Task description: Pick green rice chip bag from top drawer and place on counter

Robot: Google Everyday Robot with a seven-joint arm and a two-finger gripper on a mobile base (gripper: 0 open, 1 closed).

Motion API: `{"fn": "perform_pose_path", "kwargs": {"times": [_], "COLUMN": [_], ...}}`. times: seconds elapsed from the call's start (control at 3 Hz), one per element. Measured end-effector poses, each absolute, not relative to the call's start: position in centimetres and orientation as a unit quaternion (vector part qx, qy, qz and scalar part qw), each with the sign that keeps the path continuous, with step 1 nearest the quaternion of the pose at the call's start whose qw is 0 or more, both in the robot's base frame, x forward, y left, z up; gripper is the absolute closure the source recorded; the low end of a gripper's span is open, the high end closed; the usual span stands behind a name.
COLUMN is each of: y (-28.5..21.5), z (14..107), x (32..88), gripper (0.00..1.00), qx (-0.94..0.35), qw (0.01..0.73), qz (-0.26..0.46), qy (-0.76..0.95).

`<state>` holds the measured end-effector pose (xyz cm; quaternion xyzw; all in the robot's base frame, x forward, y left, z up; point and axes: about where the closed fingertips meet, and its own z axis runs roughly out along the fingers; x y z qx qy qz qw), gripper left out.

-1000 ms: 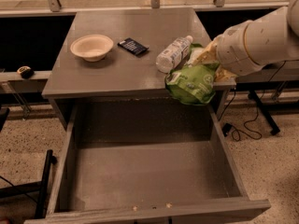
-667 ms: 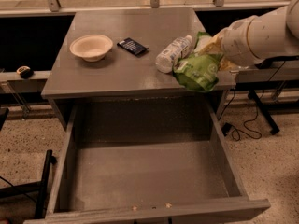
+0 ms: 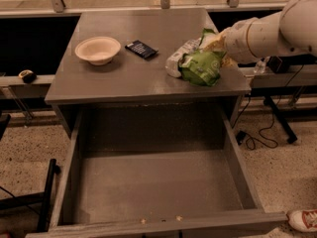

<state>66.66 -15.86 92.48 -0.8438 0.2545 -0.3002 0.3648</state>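
Observation:
The green rice chip bag point(image 3: 200, 67) is at the right side of the counter point(image 3: 124, 81), low over its surface or touching it; I cannot tell which. My gripper point(image 3: 216, 44) is at the bag's upper right and is opening on it, coming in from the right on the white arm. The bag hides most of the fingers. The top drawer point(image 3: 148, 192) stands pulled fully open below the counter, with a bare grey floor.
A clear water bottle point(image 3: 176, 61) lies right beside the bag on its left. A beige bowl point(image 3: 97, 49) and a dark flat packet point(image 3: 141, 49) sit on the counter's left and middle. Cables point(image 3: 257, 138) and a red shoe point(image 3: 303, 219) are on the floor at right.
My gripper has carried the bag from past the counter's right front corner inward over the counter. The bag now sits next to the water bottle.

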Motion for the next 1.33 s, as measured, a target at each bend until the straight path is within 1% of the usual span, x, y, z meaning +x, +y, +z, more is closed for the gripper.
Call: {"fn": "perform_pose_path", "kwargs": {"times": [0.33, 1.0, 1.33], "y": [-16.0, -16.0, -17.4], "z": [90.4, 90.3, 91.4], "x": [67.7, 67.7, 67.5], "gripper": [0.58, 0.11, 0.00], "qx": [-0.846, -0.846, -0.844], "qw": [0.359, 0.359, 0.360], "qz": [-0.301, -0.301, -0.294], "qy": [0.256, 0.256, 0.268]}}
